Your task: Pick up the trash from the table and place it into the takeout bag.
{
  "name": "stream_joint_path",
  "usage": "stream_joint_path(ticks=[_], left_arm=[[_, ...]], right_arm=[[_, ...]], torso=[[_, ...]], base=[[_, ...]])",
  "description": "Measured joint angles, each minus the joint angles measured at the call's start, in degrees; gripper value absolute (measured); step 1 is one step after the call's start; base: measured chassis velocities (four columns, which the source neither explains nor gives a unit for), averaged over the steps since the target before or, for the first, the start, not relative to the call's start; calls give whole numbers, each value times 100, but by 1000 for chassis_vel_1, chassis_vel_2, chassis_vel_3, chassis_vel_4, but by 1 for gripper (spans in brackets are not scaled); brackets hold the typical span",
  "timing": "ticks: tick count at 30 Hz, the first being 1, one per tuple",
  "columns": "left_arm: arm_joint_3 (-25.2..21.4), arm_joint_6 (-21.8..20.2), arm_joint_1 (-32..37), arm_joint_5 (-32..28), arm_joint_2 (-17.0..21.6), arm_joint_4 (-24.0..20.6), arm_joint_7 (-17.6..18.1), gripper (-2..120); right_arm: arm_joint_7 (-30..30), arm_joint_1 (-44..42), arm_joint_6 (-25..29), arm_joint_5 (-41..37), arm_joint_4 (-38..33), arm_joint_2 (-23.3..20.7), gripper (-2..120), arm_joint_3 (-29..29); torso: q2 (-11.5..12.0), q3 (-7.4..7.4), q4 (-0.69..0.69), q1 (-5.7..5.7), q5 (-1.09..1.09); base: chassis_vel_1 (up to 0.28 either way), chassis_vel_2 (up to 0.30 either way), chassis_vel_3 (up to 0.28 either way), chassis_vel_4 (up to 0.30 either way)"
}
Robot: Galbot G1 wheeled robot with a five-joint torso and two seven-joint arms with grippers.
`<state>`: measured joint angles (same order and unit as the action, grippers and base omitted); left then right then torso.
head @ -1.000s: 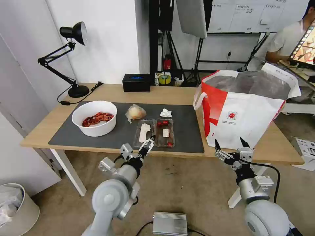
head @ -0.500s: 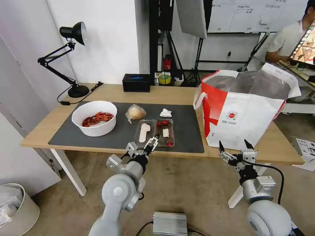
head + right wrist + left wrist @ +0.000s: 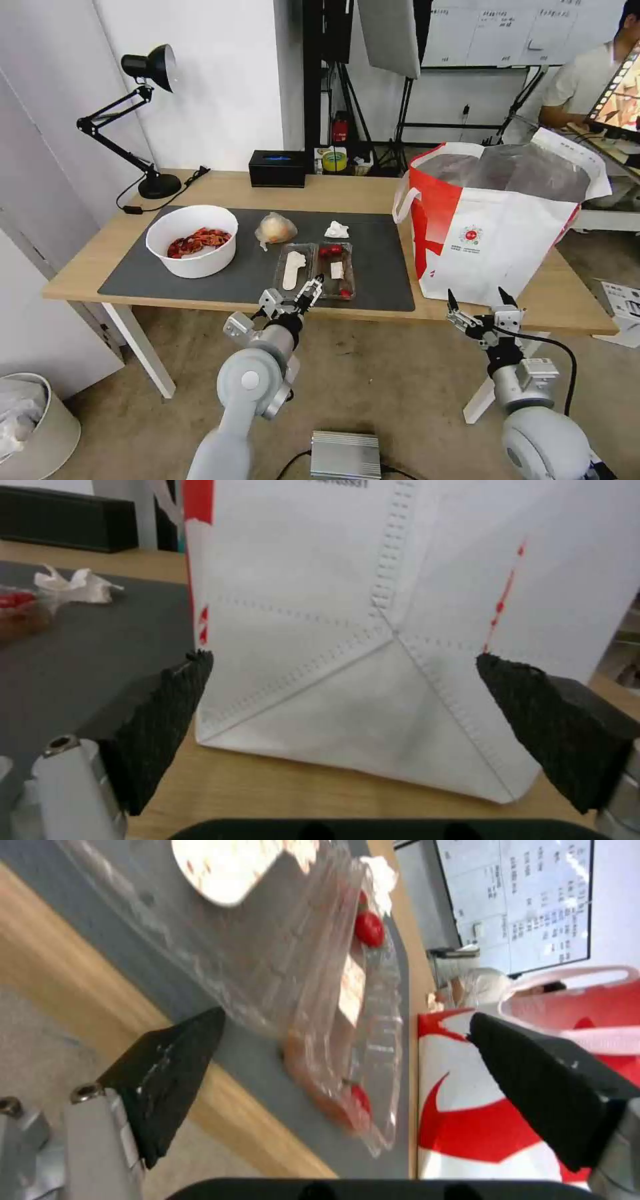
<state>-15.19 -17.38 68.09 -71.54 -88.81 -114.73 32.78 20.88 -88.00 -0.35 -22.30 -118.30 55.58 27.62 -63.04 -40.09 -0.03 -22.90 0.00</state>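
Note:
On the table (image 3: 333, 190), a dark grey mat (image 3: 247, 270) carries the trash: a white bowl of red shells (image 3: 192, 240), a small clear bag with a yellowish lump (image 3: 275, 230), a crumpled tissue (image 3: 337, 230) and a clear hinged tray (image 3: 315, 269). My left gripper (image 3: 310, 288) is open at the tray's near edge. In the left wrist view the tray (image 3: 300, 965) lies just beyond the spread fingers of the left gripper (image 3: 347, 1016). The takeout bag (image 3: 497, 220) stands open at the table's right end. My right gripper (image 3: 477, 298) hangs open before its base (image 3: 347, 630).
A black desk lamp (image 3: 150, 120) stands at the back left and a black box (image 3: 278, 168) at the back middle. On the floor are a bin (image 3: 33, 427) at the left and a silver box (image 3: 345, 455) between my arms.
My left arm has shifted right and slightly forward, bringing its gripper closer to the tray's near edge. The right gripper has drifted a little to the right. Nothing on the table moved.

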Motion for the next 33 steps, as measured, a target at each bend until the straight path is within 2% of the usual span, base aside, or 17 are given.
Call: stream_joint_path(ticks=[15,21,27,33], left_arm=[[-231,308,-132,140,470,62,-213,100],[-102,577,-291,129,591,53,-386,100],[29,660,-461,134,615,9,-522,100],[181,710,-521,233,567,-12,-825,100]], right_arm=[[-21,45,19,7,93,58,100,-133],[-18,70,26,22,96,74,100,-182],[-14,33,26,43,60,90,100,-173],[-6,30,26,70,54,182,100,-162]], torso=[[2,-4,7,-2,0],[2,-3,3,-2,0],[2,-2,3,-2,0],[2,-2,2,-2,0]], base=[[0,0,0,0],[0,0,0,0],[0,0,0,0],[0,0,0,0]])
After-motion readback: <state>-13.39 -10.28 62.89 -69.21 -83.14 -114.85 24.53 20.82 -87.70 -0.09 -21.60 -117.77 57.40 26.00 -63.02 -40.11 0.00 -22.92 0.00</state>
